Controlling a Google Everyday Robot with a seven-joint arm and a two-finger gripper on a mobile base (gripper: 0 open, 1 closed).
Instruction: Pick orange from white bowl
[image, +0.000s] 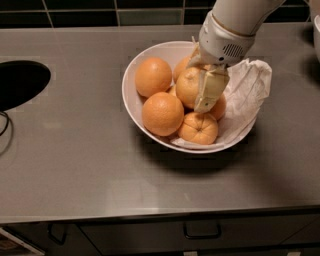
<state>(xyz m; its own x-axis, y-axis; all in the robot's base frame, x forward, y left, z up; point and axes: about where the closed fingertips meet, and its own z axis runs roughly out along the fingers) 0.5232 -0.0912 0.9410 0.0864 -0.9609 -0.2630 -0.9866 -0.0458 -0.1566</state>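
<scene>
Gripper (209, 89), cream plastic, sits low in the wide glossy white bowl (131, 75), upper centre-right of frame. It rests against the right flank of the pale, dull yellowish orange (186, 86); cannot tell whether it is clamped or apart.

Risks:
- The round rind may slip sideways on lift, crowded by a smooth deeper-orange fruit (154, 76) at left and a small star-creased orange (198, 128) below.
- Crumpled white paper (247, 87) at right could snag.
- The thin-rimmed bowl may skid on the brushed grey metal counter (75, 150).

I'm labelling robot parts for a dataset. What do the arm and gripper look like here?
The arm is smooth white, ending in a rounded wrist housing with a small slotted vent. The gripper, over the white bowl, is cream-coloured and blocky. No cables show.
</scene>
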